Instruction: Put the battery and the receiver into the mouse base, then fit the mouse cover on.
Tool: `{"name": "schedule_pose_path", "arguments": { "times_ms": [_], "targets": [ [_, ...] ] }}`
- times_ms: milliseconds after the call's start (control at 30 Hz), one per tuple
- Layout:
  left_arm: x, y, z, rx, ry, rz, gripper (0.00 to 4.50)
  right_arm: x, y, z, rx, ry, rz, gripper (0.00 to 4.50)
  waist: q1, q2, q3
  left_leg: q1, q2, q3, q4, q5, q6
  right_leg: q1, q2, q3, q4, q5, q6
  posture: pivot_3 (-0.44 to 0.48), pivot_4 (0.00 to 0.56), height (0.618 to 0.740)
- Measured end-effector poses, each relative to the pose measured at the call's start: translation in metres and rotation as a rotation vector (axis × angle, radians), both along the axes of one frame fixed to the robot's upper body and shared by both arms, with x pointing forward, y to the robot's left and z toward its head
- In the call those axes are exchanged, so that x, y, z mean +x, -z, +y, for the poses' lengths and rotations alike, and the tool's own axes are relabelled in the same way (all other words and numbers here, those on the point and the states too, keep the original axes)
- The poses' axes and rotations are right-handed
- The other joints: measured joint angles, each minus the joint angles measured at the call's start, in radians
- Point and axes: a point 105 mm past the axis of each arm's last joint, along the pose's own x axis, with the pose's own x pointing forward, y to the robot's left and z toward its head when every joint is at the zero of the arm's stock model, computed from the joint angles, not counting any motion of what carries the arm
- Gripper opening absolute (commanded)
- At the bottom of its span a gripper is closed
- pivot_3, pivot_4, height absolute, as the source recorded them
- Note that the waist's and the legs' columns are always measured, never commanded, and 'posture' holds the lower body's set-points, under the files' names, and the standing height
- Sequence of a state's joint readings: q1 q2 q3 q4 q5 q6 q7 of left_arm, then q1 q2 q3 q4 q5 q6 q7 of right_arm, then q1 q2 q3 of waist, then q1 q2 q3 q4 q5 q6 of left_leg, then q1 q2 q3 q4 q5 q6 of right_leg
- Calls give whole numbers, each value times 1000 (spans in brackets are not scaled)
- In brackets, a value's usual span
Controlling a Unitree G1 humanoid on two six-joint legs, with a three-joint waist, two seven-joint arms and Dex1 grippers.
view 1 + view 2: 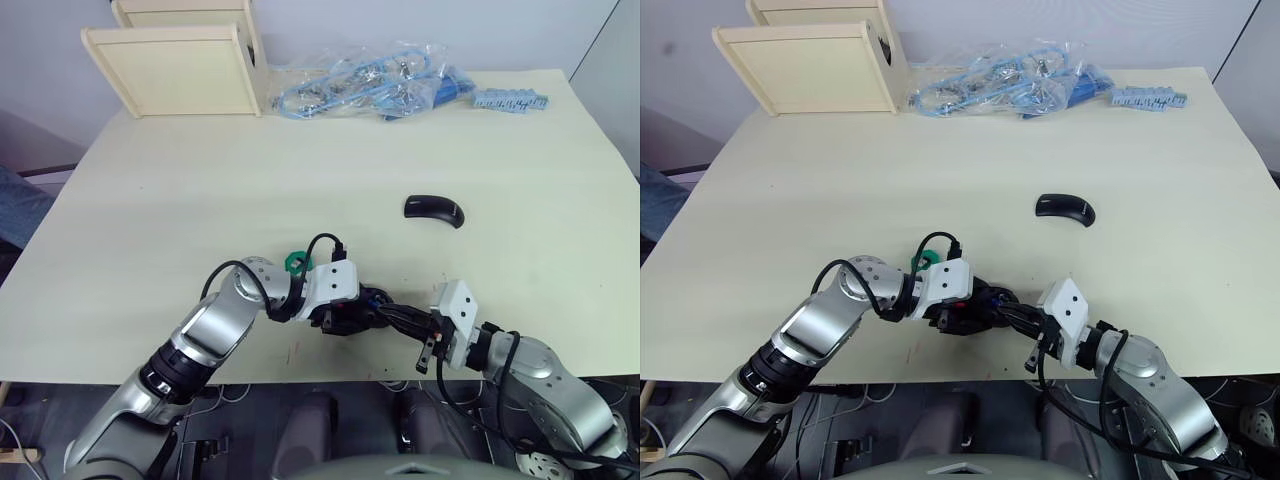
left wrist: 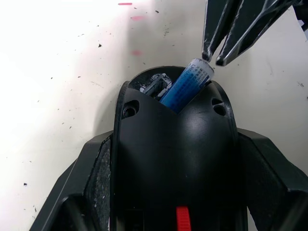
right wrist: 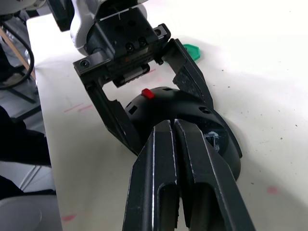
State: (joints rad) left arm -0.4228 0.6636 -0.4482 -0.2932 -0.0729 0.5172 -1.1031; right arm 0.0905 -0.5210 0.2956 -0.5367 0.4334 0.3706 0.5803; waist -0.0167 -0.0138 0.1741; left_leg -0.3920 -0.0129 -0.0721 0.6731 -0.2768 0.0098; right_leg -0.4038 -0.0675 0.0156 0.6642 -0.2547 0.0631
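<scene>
My left gripper [image 1: 343, 318] is shut on the black mouse base [image 2: 173, 144], gripping it by both sides near the table's front edge. The base's red patch [image 3: 147, 93] faces up. The blue-and-white battery [image 2: 186, 85] lies tilted in the base's recess, one end sticking out past the rim. My right gripper [image 2: 214, 58] is shut, its fingertips touching that raised end of the battery. The glossy black mouse cover [image 1: 435, 209] lies alone on the table, farther back and to the right. The receiver is out of view.
A green many-sided piece [image 1: 294, 263] lies just behind the left gripper. At the back of the pale table [image 1: 200, 180] stand wooden trays [image 1: 185, 65], a bag of blue cables [image 1: 370, 85] and a blue strip of parts [image 1: 510, 100].
</scene>
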Motion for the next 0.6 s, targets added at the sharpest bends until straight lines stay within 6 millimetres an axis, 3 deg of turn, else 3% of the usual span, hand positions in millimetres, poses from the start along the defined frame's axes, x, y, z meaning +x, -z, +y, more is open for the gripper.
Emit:
{"name": "schedule_pose_path", "arguments": {
  "times_ms": [367,600],
  "targets": [
    [0,0,1,3,-7,5,2939,9,10,3,-9,12,11,128,-1,0,-1,2,0,1,0,0,0,1,0,1,1,0,0,0,150,740],
    [0,2,2,11,-19,14,2939,7,18,7,-83,-32,9,128,-4,0,-2,11,1,3,-3,0,0,9,1,3,0,0,0,0,150,740]
  ]
}}
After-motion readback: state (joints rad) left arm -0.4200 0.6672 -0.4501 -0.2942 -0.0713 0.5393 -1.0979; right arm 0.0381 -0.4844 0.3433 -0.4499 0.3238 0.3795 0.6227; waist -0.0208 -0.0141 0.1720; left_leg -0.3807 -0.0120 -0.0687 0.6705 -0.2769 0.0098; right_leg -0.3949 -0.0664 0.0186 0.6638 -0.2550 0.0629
